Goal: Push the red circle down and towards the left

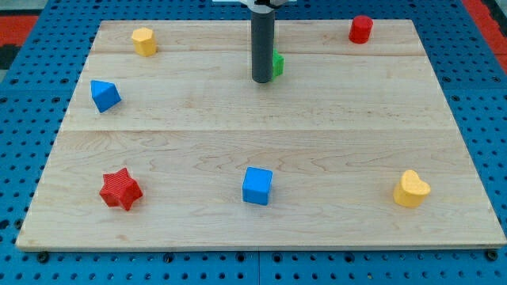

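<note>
Nearest us on the wooden surface (333,134), along the view's bottom, we see a red star (120,189), a blue cube (257,186) and a yellow heart (411,189). Farther up at the view's left sits a blue triangular block (104,95). Our tip (262,80) rests near the top centre, just beside a green block (278,64) half hidden behind the rod. We carry no pincer. Farthest away sit a yellow block (144,41) at top left and the red circle (361,29) at top right, well apart from our tip.
</note>
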{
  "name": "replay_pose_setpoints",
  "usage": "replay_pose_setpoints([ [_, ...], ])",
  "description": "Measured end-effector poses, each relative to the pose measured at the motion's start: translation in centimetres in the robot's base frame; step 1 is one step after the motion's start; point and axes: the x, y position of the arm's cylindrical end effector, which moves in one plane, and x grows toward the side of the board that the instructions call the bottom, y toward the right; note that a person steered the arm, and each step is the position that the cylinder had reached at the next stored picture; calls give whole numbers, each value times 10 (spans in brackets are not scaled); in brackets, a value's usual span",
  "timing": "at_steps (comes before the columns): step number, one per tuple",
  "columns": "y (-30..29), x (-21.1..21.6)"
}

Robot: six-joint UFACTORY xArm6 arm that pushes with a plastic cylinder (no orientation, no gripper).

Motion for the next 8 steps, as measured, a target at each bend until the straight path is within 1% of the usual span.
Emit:
replay_pose_setpoints([
  [1, 28, -9],
  [2, 24, -48],
  [3, 115, -29],
  [4, 206, -87],
  [5, 235, -146],
  [6, 154, -137],
  [7, 90, -77],
  [8, 83, -59],
])
